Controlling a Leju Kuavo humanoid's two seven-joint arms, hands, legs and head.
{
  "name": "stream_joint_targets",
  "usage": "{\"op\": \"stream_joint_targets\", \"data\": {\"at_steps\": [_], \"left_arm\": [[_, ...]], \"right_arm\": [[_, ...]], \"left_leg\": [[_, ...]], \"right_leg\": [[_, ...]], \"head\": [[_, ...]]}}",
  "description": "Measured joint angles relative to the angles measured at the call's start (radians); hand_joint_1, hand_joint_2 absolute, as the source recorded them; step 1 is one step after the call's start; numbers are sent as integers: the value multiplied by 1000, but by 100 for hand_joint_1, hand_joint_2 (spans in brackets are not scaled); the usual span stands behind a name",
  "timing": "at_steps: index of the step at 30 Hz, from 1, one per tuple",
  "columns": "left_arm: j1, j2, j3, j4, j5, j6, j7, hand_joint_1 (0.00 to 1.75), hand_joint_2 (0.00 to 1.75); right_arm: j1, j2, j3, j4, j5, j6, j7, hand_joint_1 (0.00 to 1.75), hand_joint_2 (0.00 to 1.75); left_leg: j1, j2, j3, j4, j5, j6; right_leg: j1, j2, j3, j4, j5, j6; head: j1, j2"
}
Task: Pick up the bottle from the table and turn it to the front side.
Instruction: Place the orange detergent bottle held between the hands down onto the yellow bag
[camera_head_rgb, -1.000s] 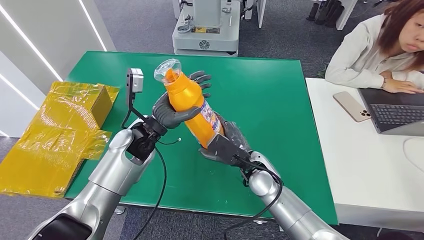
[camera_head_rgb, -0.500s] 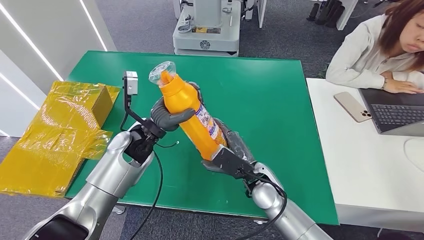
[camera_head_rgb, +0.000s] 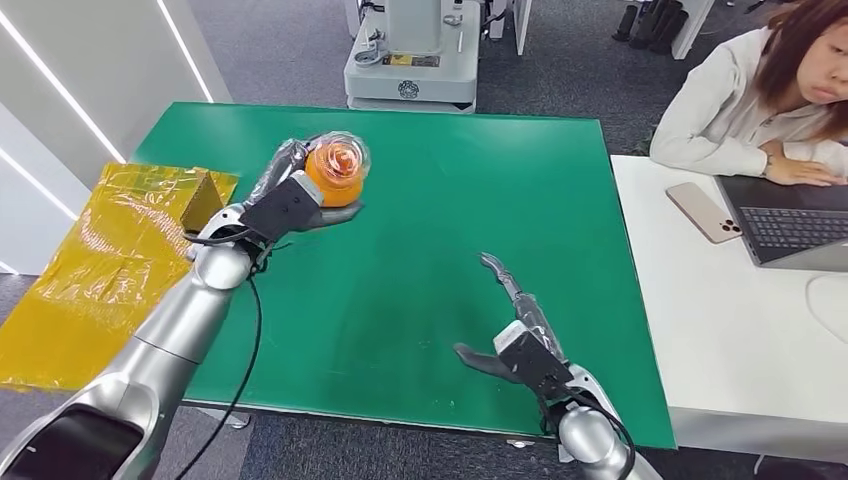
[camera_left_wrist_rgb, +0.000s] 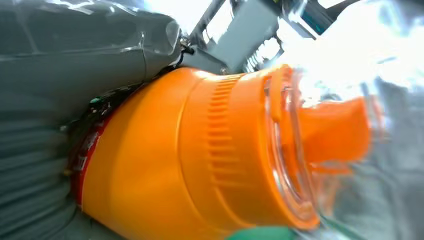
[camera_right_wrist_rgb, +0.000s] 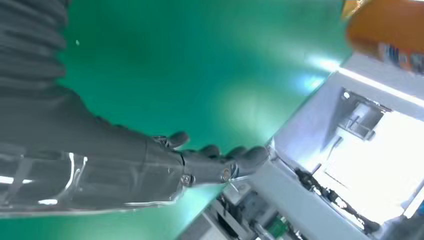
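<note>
Gripping the bottle over the table's far left, the left hand aims its long axis, cap first, at the camera; the right hand hangs open, near right, well apart.

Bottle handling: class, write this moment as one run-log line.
left hand: holds orange bottle, cap toward camera | right hand: empty, fingers spread above green table
</note>
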Motion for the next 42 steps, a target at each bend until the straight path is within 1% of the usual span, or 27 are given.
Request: {"op": "stream_joint_targets", "data": {"at_steps": [2,4,6,7,10,15,18,21,25,30,33,36,40,42], "left_arm": [[-18,21,-2,15,-168,81,-19,175,175],[-36,40,-14,27,-366,181,-21,175,175],[-55,58,-38,36,-559,266,0,175,175],[-64,67,-50,40,-638,293,14,175,175],[-86,88,-89,48,-806,325,57,175,175],[-122,117,-165,82,-1039,324,104,175,175],[-136,129,-195,116,-1077,321,118,175,175],[-132,143,-207,161,-1098,325,143,175,175],[-107,171,-215,232,-1133,326,184,175,175],[-67,207,-209,335,-1122,324,233,175,175],[-37,232,-181,370,-1109,310,268,175,175],[9,266,-131,389,-1107,287,297,175,175],[75,303,-68,401,-1123,273,315,175,175],[102,317,-46,405,-1153,273,340,175,175]], "right_arm": [[21,-11,-6,-32,-2,-1,-18,0,175],[45,-16,-11,-69,-2,-9,-30,0,175],[70,-20,-15,-113,3,-22,-36,0,175],[83,-22,-17,-135,6,-28,-37,0,175],[117,-27,-22,-197,17,-43,-44,0,175],[164,-34,-37,-280,46,-45,-55,0,175],[187,-34,-50,-317,61,-42,-65,0,175],[212,-39,-60,-346,80,-42,-78,0,175],[244,-48,-65,-373,119,-71,-91,0,175],[299,-49,-74,-424,168,-102,-66,0,175],[326,-49,-80,-452,187,-99,-48,0,175],[347,-49,-90,-469,197,-87,-45,0,175],[352,-49,-94,-473,199,-70,-53,0,175],[351,-46,-94,-474,198,-59,-54,0,175]], "left_leg": [[0,0,0,0,0,0],[0,-1,0,0,0,0],[0,-1,0,0,0,0],[0,-1,0,0,0,0],[-1,-1,0,0,0,0],[-1,0,0,0,0,0],[-1,0,0,0,0,0],[0,0,0,0,0,0],[0,0,0,-1,0,0],[0,0,0,-2,0,-1],[0,1,0,-2,0,-1],[0,2,0,-2,-1,-1],[0,1,0,-3,-1,-1],[0,1,0,-3,-1,-1]], "right_leg": [[0,0,0,0,0,0],[0,0,0,0,0,0],[0,0,0,0,0,0],[0,0,0,0,0,0],[0,0,0,0,0,0],[0,0,0,0,0,0],[0,0,0,0,0,0],[0,0,0,0,0,0],[0,0,0,0,0,0],[0,0,-1,0,-1,-1],[0,1,-1,0,-1,-1],[0,2,-1,0,-1,-1],[0,2,-1,0,-1,-1],[0,2,-1,0,-1,-1]], "head": [[0,0],[0,0],[0,0],[0,0],[0,0],[0,0],[0,0],[0,0],[0,0],[0,0],[0,0],[0,0],[0,0],[0,0]]}}
